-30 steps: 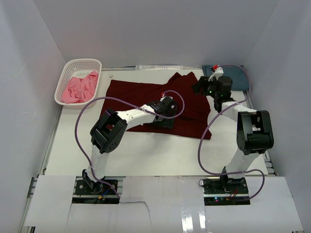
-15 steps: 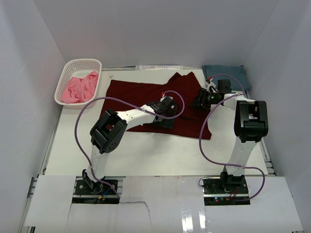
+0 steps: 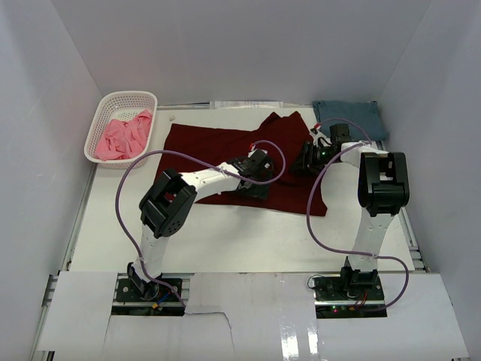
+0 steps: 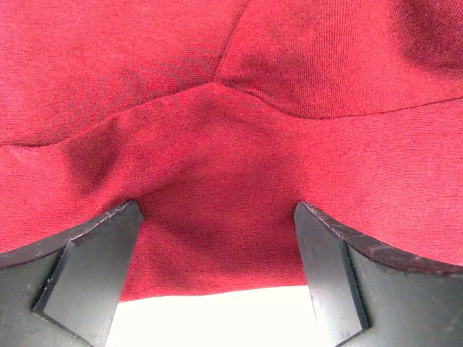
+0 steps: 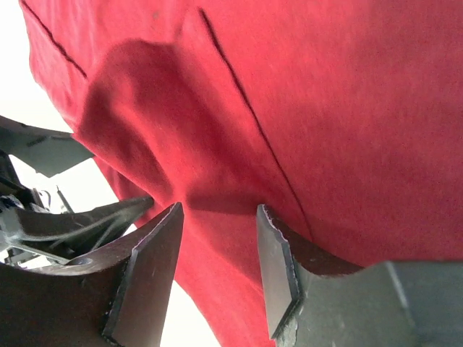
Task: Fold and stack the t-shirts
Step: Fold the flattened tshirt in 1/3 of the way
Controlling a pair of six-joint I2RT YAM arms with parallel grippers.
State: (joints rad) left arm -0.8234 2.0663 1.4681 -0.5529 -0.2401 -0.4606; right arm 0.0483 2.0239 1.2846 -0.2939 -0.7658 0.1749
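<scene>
**Overhead view and 2 wrist views, read from my remote station.** The maroon t-shirt lies spread and wrinkled across the middle of the table, with 1 sleeve pointing toward the far edge. The left gripper is down on the shirt's near hem. In its wrist view I see the left fingers spread wide, with a raised crease of maroon cloth between them and a strip of white table below the hem. The right gripper sits low over the shirt's right portion. In its wrist view the right fingers stand apart with a narrower gap; maroon cloth fills that gap, but the fingers are not closed on it. The slate-blue t-shirt lies folded at the far right corner, near the maroon one. The pink t-shirt is crumpled inside the white basket at the far left.
</scene>
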